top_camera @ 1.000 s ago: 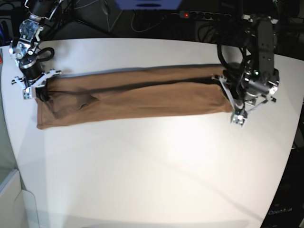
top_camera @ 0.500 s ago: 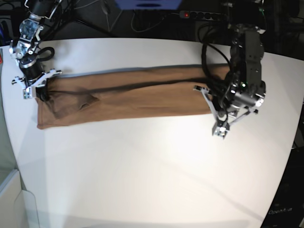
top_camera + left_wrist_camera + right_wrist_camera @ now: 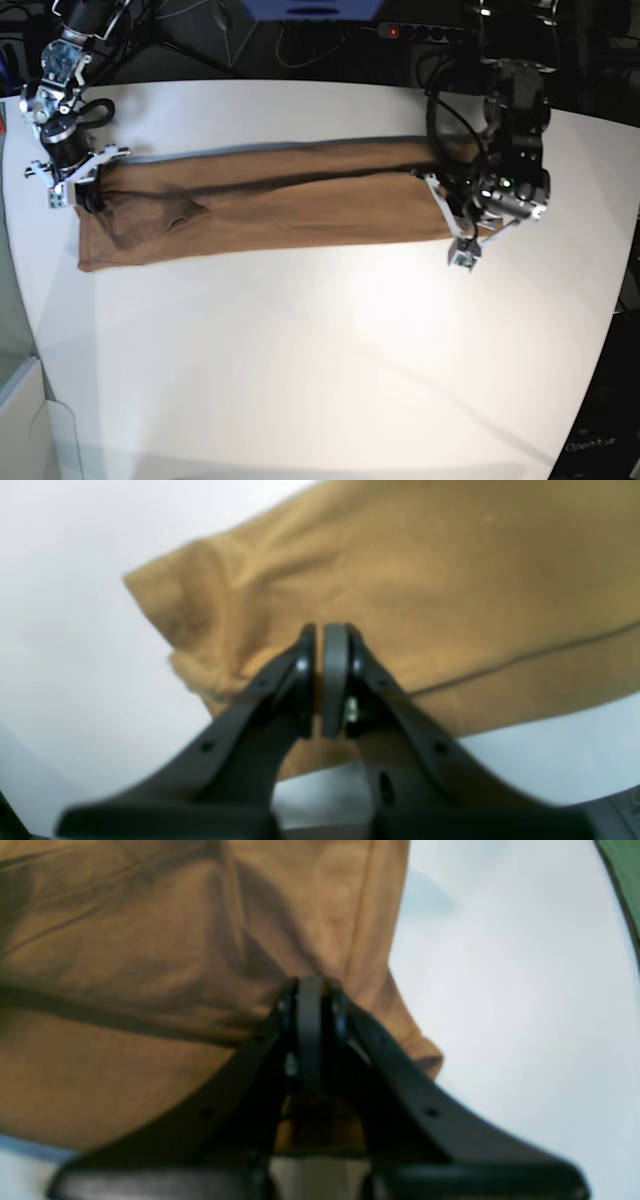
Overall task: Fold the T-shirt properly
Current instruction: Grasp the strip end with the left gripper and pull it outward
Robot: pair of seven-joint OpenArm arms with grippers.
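the t-shirt point(image 3: 270, 205) lies folded in a long band across the upper middle of the white table point(image 3: 330, 360). at its right end the left gripper point(image 3: 320, 680) hovers above the fabric with empty, pressed-together fingers. at upper left the right gripper point(image 3: 310, 1035) is clamped on the other end

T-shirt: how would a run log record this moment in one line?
T-shirt: long band on table | left end effector: shut, empty, above T-shirt | right end effector: shut on T-shirt
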